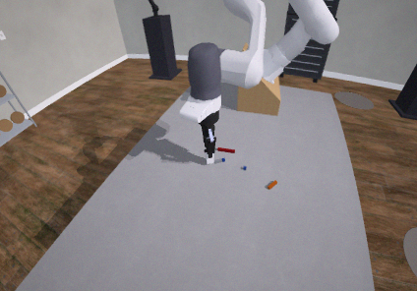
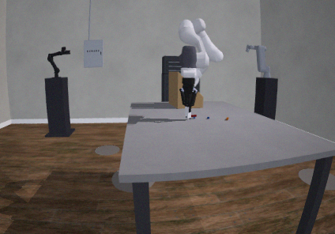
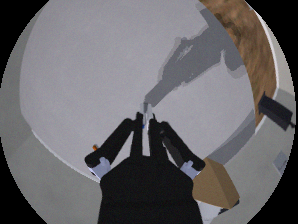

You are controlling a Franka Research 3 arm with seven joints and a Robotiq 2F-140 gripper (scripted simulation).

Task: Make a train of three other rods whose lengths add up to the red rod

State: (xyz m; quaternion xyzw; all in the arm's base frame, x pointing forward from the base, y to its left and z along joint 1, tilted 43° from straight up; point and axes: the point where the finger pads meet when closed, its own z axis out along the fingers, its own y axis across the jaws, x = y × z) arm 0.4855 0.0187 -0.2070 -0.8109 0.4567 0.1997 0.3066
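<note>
My gripper [image 1: 210, 156] [image 2: 189, 115] [image 3: 145, 108] points straight down, with its tip at the table top, and is shut on a small grey rod [image 1: 210, 160] [image 3: 145, 107]. The rod sticks out below the fingertips and stands on end. The red rod [image 1: 226, 149] [image 2: 193, 115] lies flat just right of the gripper. One blue rod [image 1: 223, 159] lies close to the gripper's right. A second blue rod [image 1: 243, 167] [image 2: 208, 118] lies farther right. An orange rod [image 1: 271, 184] [image 2: 227, 118] [image 3: 94, 147] lies farther right and nearer the front.
A cardboard box [image 1: 261, 98] [image 2: 175, 95] [image 3: 215, 185] stands on the grey table [image 1: 197, 234] behind the gripper, by the arm's base. The table's left edge [image 1: 148, 131] runs a short way left of the gripper.
</note>
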